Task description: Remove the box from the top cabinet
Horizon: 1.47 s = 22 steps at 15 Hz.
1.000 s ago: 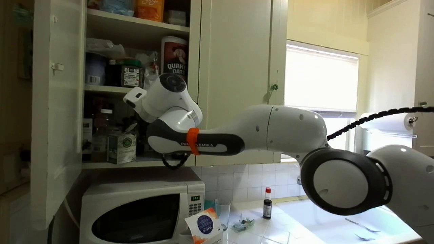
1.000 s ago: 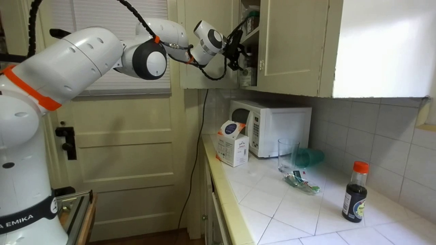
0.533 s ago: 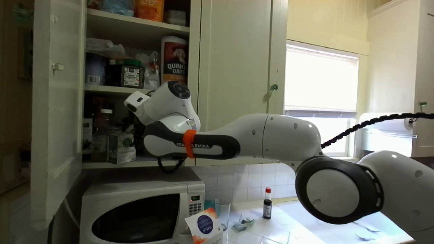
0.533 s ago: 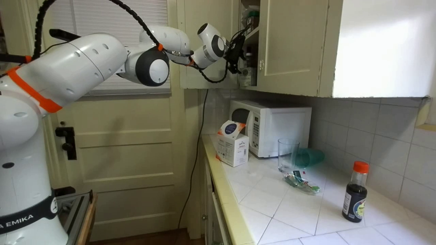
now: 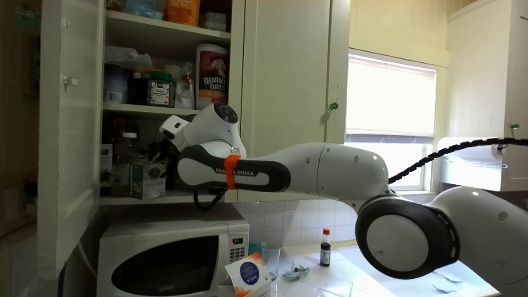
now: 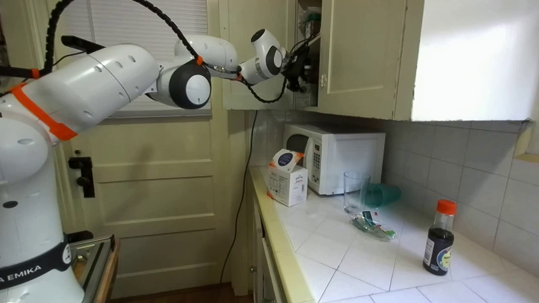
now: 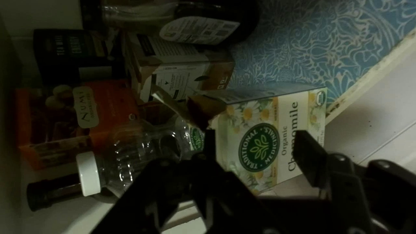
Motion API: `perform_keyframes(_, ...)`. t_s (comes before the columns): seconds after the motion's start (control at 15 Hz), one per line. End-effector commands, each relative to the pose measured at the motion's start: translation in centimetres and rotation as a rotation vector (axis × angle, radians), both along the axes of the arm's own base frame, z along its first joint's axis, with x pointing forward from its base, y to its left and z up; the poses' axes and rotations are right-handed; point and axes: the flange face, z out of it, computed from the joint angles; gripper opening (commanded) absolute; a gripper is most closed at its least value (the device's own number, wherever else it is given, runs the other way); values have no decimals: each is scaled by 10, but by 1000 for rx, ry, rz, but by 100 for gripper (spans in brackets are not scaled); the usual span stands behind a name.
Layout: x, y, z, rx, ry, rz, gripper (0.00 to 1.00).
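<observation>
The top cabinet [image 5: 173, 110] stands open, with several crowded shelves; it also shows in an exterior view [image 6: 362, 54]. The box, a pale chamomile tea carton [image 5: 147, 182] with a green round logo and a torn open top flap, stands upright on the lowest shelf near the front edge. It shows dimly in an exterior view [image 6: 307, 97] and large in the wrist view [image 7: 276, 113], turned sideways. My gripper [image 7: 255, 139] is open and in front of the carton's face, one finger near its top end, the other over the lettering. I cannot tell whether it touches. My gripper [image 6: 296, 80] reaches into the cabinet opening.
A clear bottle with a white cap [image 7: 88, 174] and an orange tea box [image 7: 110, 107] stand close beside the carton. The open door [image 5: 76, 136] is at the left. A microwave [image 5: 173, 231] is below. A white-orange box [image 6: 288, 181] and sauce bottle [image 6: 438, 244] stand on the counter.
My arm has lowered, and the gripper has moved down and further into the cabinet opening toward the carton. The carton has not visibly moved.
</observation>
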Motion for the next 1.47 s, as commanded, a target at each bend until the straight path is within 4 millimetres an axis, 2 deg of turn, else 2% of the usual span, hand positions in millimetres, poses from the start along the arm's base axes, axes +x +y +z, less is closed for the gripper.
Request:
perform_keyframes(0.0, 1, 1, -2, -6, 10, 40, 32)
perform_keyframes(0.2, 2, 0, -4, -2, 32, 54, 8)
perform_keyframes(0.27, 3, 0, -4, -3, 40, 57, 2)
perform_keyframes(0.33, 3, -1, -5, -3, 49, 58, 0)
perform_keyframes(0.6, -1, 0, 0, -34, 90, 36, 0)
perform_keyframes(0.93, -8, -2, 25, -175, -80, -93, 0)
perform_keyframes(1.13, -9, -3, 28, -269, -116, -129, 0)
perform_keyframes(1.2, -10, -2, 28, -297, -118, -134, 26)
perform_keyframes(1.27, -11, 0, 28, -312, -116, -128, 27)
perform_keyframes(1.33, -8, -5, 28, -265, -115, -116, 32)
perform_keyframes(1.4, -8, -4, 28, -268, -116, -116, 15)
